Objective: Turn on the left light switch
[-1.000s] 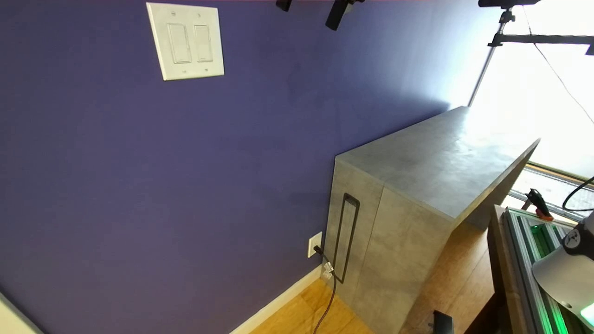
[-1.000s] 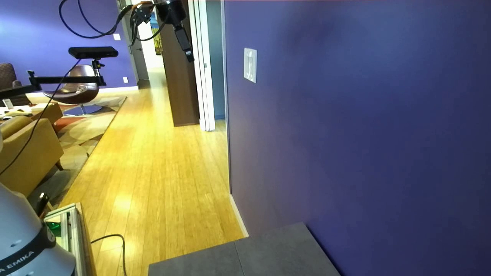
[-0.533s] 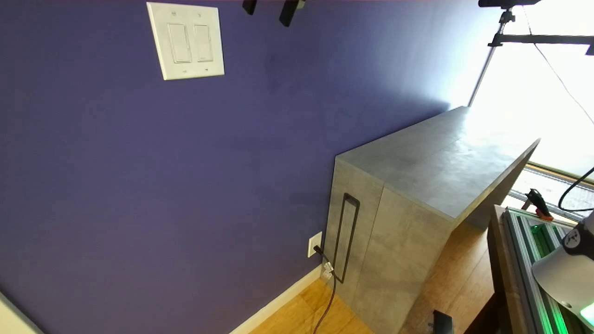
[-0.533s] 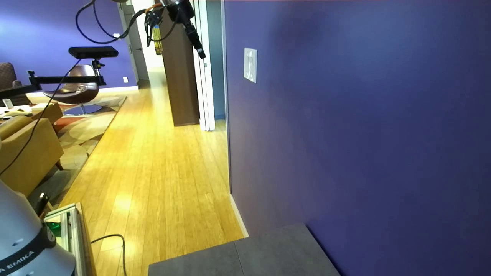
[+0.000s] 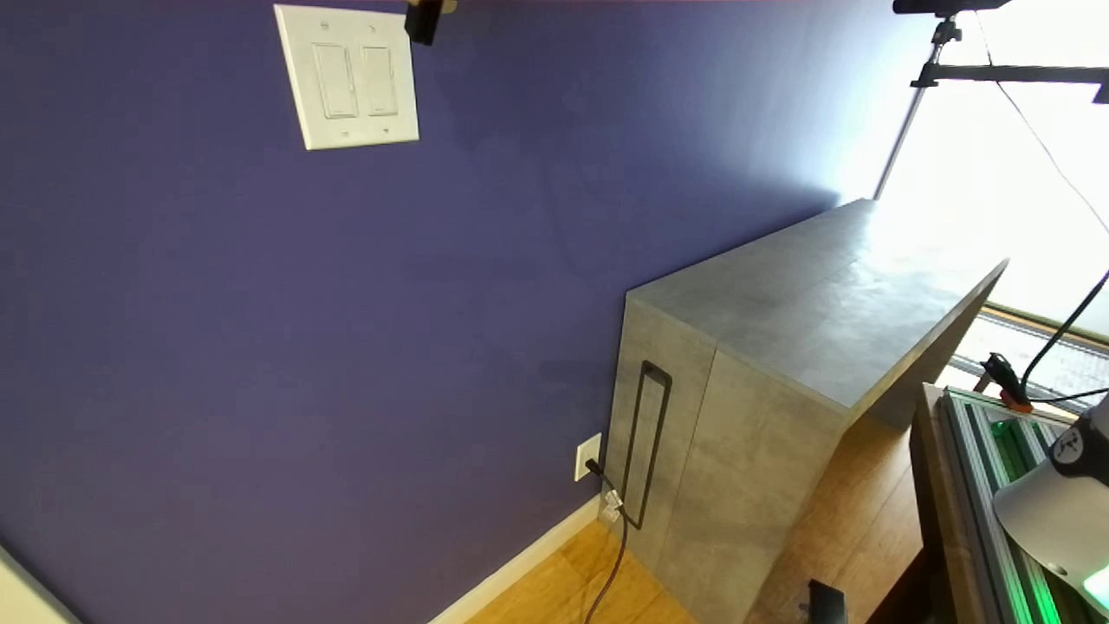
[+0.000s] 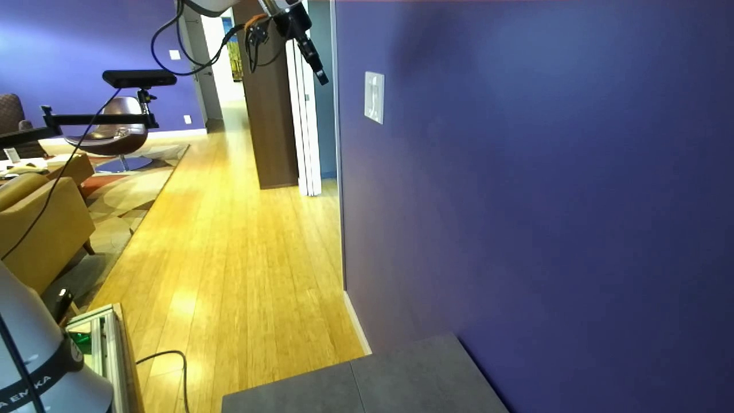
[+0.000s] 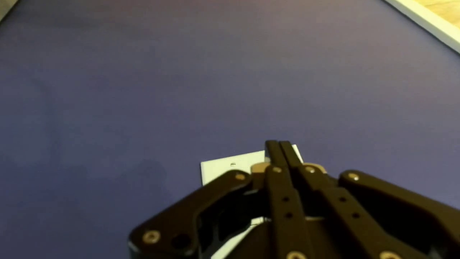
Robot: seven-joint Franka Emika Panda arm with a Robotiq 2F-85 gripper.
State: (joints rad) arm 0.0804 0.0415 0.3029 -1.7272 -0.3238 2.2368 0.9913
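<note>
In an exterior view, the wall plate [image 5: 365, 130] is being carried by the wall [image 5: 303, 329], and in it the left light switch [image 5: 334, 81] is being flanked on the right by its twin paddle [image 5: 379, 81]. Below, the socket plate [image 5: 586, 451] is being bordered on the right by the cabinet [image 5: 771, 312]. In the wrist view, the wall plate is being partly covered by the gripper [image 7: 278, 142].

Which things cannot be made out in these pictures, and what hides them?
Left light switch: not discernible in the wrist view; the gripper covers most of the wall plate.
Its on/off setting: too small to tell in both exterior views.
Gripper: in an exterior view, the top edge leaves little but a fingertip.
Arm: cut off by the right edge in an exterior view.
</note>
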